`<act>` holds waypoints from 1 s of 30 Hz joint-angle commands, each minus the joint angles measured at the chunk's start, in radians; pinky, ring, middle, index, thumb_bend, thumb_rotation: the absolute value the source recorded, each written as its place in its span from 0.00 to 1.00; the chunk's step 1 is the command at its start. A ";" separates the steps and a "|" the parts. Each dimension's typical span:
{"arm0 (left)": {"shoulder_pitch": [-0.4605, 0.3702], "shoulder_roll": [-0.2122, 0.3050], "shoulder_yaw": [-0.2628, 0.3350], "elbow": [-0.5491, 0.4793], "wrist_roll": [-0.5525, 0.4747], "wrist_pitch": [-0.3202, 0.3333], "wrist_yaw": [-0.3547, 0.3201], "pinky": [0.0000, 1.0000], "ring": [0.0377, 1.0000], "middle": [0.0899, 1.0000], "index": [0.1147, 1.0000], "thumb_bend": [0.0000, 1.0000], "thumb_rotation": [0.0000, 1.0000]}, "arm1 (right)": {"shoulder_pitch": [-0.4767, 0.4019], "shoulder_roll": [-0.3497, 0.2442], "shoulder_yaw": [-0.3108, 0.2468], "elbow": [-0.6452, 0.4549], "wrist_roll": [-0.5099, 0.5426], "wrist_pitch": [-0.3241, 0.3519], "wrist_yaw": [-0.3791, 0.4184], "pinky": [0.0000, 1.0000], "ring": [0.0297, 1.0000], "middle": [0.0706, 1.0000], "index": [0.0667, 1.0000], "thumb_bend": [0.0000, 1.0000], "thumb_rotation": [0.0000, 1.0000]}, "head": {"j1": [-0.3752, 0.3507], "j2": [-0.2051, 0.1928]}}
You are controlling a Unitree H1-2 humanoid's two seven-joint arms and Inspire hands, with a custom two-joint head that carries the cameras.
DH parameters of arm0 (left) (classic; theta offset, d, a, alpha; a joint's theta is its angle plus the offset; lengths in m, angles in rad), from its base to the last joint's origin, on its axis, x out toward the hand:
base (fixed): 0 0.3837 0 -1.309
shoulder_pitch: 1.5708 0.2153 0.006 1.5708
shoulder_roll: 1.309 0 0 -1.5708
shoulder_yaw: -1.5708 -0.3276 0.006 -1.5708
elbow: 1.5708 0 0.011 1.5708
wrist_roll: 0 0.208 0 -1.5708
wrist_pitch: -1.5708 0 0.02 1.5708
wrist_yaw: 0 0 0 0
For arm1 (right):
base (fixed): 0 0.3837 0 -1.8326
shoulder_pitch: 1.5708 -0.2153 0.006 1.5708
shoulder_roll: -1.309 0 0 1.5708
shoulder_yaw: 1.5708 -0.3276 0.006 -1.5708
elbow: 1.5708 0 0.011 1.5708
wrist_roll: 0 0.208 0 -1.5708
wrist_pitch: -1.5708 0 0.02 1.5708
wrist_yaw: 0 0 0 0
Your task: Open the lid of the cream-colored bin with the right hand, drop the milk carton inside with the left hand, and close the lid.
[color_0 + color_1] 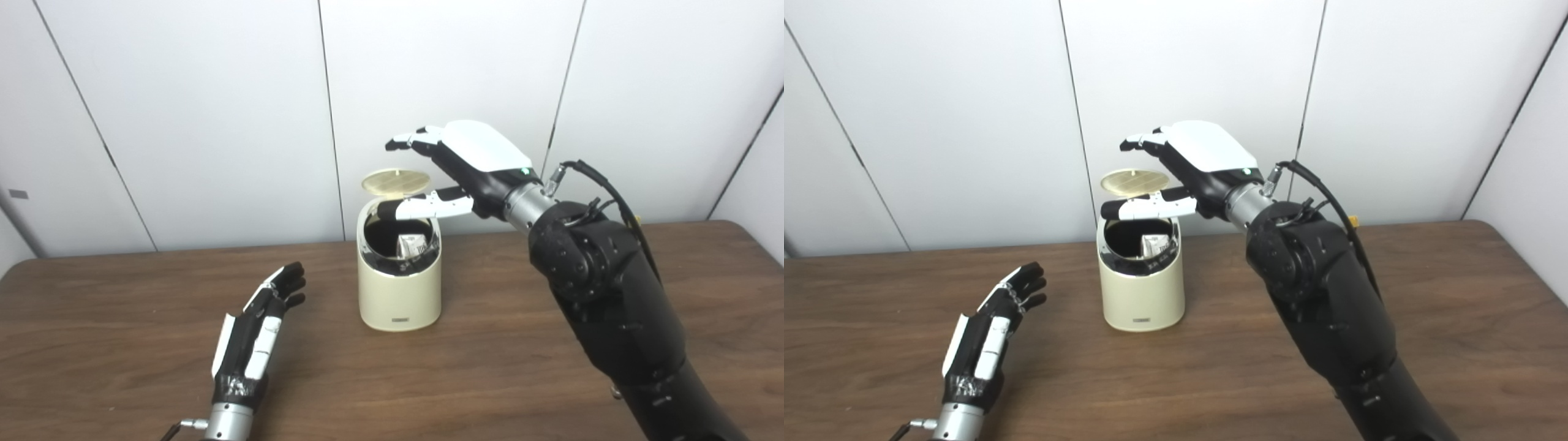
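Carton (411, 246) sits in bin (399, 294), lid (395, 181) up; right hand (456, 168) poised above it, fingers apart, to close; left hand (260, 324) empty, fingers apart, above desk (490, 367).

At the centre of your frame, the cream-colored bin (399, 288) stands upright on the wooden table (122, 306), its lid (395, 181) raised behind the opening. Inside, you see the milk carton (413, 246) against the right wall. Your right hand (456, 168), upper centre, hovers over the rim, fingers spread and empty. Your left hand (260, 331), lower left, hovers empty with its fingers apart, well apart from the bin.
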 commanded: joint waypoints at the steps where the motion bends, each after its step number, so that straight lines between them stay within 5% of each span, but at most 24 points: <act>1: -0.011 -0.007 0.003 -0.045 0.002 0.002 0.005 0.84 0.87 0.86 0.86 0.70 0.85 | -0.049 -0.012 -0.002 -0.007 -0.012 -0.012 -0.019 0.88 0.92 0.84 0.82 0.76 0.94 | -0.001 0.000; 17: -0.002 -0.007 0.001 -0.062 0.023 0.004 -0.003 0.84 0.87 0.87 0.87 0.68 0.87 | -0.033 -0.009 0.029 0.024 -0.008 -0.020 -0.033 0.85 0.91 0.81 0.80 0.78 0.93 | -0.004 0.001; 30: -0.005 -0.008 0.007 -0.060 0.018 0.006 -0.005 0.83 0.86 0.86 0.86 0.69 0.85 | 0.014 -0.018 0.027 -0.017 0.008 -0.002 0.006 0.95 0.93 0.81 0.80 0.78 0.95 | -0.008 0.010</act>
